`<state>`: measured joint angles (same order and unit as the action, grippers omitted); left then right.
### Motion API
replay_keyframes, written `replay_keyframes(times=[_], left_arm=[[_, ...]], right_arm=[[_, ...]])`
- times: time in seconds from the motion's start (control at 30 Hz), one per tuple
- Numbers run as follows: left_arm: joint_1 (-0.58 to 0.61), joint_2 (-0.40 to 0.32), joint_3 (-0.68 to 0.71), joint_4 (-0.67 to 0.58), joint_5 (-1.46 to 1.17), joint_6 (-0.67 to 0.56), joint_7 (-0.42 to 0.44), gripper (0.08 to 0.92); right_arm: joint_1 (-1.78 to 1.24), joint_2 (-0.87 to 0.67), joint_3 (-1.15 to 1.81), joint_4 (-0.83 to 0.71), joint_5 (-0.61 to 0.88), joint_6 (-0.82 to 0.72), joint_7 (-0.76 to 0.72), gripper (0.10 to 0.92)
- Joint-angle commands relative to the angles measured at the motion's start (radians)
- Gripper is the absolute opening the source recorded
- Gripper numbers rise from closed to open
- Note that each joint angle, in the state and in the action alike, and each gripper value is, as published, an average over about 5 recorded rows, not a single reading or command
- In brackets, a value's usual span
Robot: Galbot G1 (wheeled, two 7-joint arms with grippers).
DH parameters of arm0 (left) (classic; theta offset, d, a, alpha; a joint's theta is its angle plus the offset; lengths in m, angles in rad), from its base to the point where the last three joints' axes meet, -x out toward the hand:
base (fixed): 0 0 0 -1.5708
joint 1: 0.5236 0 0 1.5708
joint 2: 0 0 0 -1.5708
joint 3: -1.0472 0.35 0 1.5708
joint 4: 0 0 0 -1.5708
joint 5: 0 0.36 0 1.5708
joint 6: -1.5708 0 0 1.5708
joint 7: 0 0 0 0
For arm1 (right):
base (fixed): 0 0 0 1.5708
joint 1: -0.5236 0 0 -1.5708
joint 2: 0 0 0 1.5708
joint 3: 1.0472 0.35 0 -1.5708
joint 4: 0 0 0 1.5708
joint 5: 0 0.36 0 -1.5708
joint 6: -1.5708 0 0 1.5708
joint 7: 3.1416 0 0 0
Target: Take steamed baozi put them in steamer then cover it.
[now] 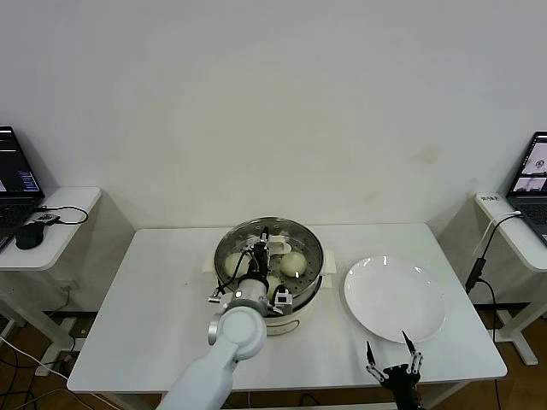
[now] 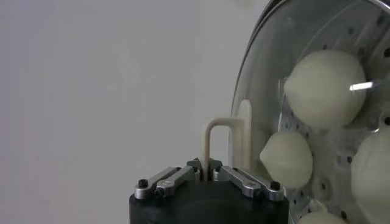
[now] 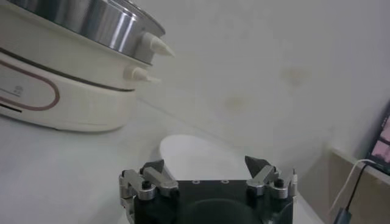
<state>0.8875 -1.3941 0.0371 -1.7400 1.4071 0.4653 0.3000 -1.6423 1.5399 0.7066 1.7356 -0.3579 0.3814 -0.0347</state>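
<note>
The shiny steamer [image 1: 317,260] stands on its white base mid-table. The clear glass cover [image 1: 301,242] lies over its mouth. Under the glass I see cream-white baozi [image 1: 293,263] on the perforated tray; in the left wrist view three of them [image 2: 323,88] show plainly through the cover [image 2: 274,36]. My left gripper [image 1: 266,247] is above the steamer's middle, shut on the cover's cream handle [image 2: 226,129]. My right gripper [image 1: 391,354] hangs open and empty near the table's front edge, in front of the plate.
A flat white plate [image 1: 395,297] lies right of the steamer, also in the right wrist view as the plate [image 3: 195,155] beyond the open gripper [image 3: 207,165]. Side tables with laptops [image 1: 13,175] stand at both ends. A cable [image 1: 479,256] hangs at the right.
</note>
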Motion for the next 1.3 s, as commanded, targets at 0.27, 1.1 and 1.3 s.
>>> replay_keyframes(times=[0.27, 1.1, 1.3], left_arm=[[0.024, -0.011, -0.014, -0.026, -0.001, -0.009, -0.004, 0.148], [0.687, 0.166, -0.406, -0.507, -0.951, -0.327, -0.436, 0.803], [0.835, 0.136, -0.57, -0.436, -1.438, -0.568, -0.528, 0.822]], right_arm=[[0.0, 0.001, -0.006, 0.0, -0.001, 0.001, 0.0, 0.823], [-0.036, -0.023, -0.009, 0.046, 0.074, -0.006, -0.01, 0.823], [-0.069, -0.071, -0.025, 0.099, 0.165, -0.035, -0.036, 0.823]])
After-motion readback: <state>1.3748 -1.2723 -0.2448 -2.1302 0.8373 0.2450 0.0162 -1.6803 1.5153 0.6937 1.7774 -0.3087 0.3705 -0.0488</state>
